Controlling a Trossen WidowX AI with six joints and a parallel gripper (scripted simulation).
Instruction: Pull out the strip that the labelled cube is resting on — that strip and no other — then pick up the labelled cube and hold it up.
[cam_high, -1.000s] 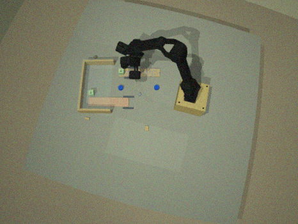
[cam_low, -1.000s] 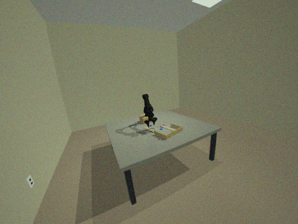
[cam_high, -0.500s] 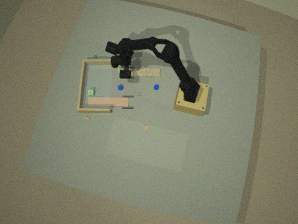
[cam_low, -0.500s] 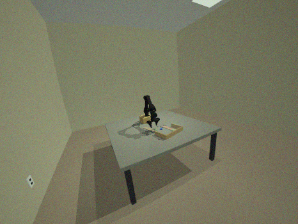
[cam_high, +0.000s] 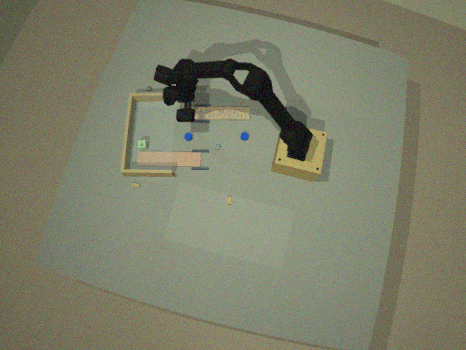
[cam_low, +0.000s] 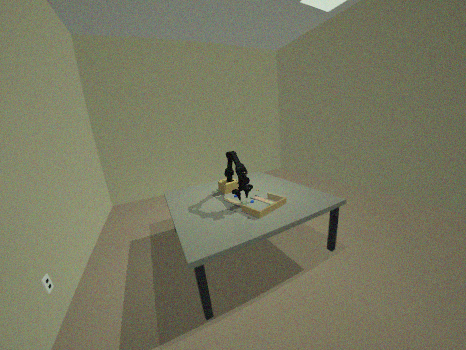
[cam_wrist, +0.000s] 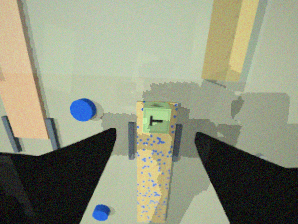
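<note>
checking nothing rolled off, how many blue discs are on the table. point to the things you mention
2. One blue disc (cam_high: 188, 136) (cam_wrist: 83, 109) lies between the two strips; the other (cam_high: 244, 136) (cam_wrist: 101, 212) lies nearer the arm's base. The arm may hide more.

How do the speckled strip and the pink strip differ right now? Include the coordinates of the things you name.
Pattern: the speckled strip (cam_high: 222, 113) (cam_low: 231, 200) (cam_wrist: 145, 175) is yellowish with blue dots; the pink strip (cam_high: 170, 159) (cam_low: 261, 199) (cam_wrist: 20, 75) is plain.
Load: the speckled strip carries the T cube (cam_wrist: 157, 120) at one end; the pink strip carries none.
Position: the pink strip lies mostly inside the wooden frame (cam_high: 128, 130) (cam_low: 272, 207) (cam_wrist: 220, 45), the speckled strip outside.
Shared: both are long and flat.
</note>
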